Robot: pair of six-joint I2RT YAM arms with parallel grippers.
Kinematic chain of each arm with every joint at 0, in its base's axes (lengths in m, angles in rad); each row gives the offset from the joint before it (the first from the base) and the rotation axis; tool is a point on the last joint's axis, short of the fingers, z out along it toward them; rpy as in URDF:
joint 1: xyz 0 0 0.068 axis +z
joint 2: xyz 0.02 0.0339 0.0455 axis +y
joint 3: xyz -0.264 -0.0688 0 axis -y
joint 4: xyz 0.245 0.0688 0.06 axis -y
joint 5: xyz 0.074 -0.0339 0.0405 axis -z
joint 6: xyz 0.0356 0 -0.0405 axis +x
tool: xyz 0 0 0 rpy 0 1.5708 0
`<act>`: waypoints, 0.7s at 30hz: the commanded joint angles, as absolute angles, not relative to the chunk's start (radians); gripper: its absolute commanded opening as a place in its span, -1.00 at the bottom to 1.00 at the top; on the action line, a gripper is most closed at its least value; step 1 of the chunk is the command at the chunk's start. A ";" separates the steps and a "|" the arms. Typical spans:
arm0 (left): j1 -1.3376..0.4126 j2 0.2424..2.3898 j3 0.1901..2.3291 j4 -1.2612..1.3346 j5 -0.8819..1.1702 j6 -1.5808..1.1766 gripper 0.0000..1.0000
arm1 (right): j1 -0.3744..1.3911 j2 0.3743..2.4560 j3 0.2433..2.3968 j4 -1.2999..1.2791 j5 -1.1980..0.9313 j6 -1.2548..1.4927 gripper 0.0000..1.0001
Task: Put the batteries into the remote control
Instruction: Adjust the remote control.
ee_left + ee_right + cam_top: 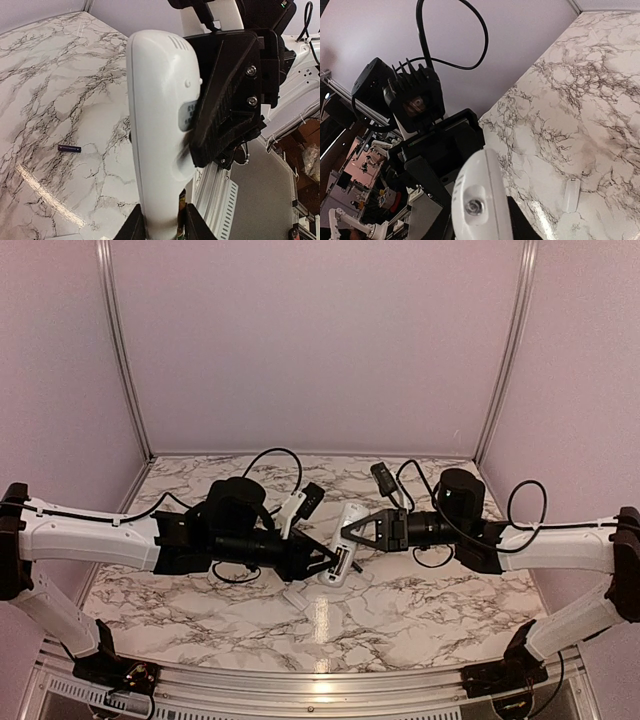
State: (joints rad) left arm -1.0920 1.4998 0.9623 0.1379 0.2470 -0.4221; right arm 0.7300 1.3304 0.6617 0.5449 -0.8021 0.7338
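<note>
L wrist cam and top external cam show battery [69, 148]; left gripper [162, 227] and, prob., right gripper [350, 532] pinch remote control [155, 125].

The remote control [349, 515] hangs above the middle of the table [420, 610], between my left end effector [335, 561] and right end effector [352, 530]. 1 battery [69, 148] lies on the table, apart from it.

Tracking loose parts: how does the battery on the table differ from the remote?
The battery is tiny, dark and cylindrical; the remote is long, white and slab-like. The battery lies loose on the table; the remote is held above it in the left gripper.
</note>
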 commanded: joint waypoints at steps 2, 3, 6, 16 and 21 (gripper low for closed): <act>-1.095 1.508 0.976 0.208 0.352 -0.411 -0.76 | 0.727 1.301 0.709 0.571 -0.836 0.745 -0.28; -1.095 1.507 0.974 0.218 0.364 -0.415 -0.77 | 0.727 1.301 0.708 0.580 -0.842 0.747 -0.24; -1.095 1.508 0.976 0.234 0.383 -0.419 -0.77 | 0.727 1.302 0.706 0.607 -0.850 0.764 -0.30; -1.080 1.510 0.952 0.282 0.384 -0.462 -0.57 | 0.726 1.315 0.685 0.686 -0.866 0.833 -0.96; -1.068 1.489 0.943 0.274 0.365 -0.452 0.15 | 0.718 1.310 0.683 0.678 -0.865 0.835 -1.00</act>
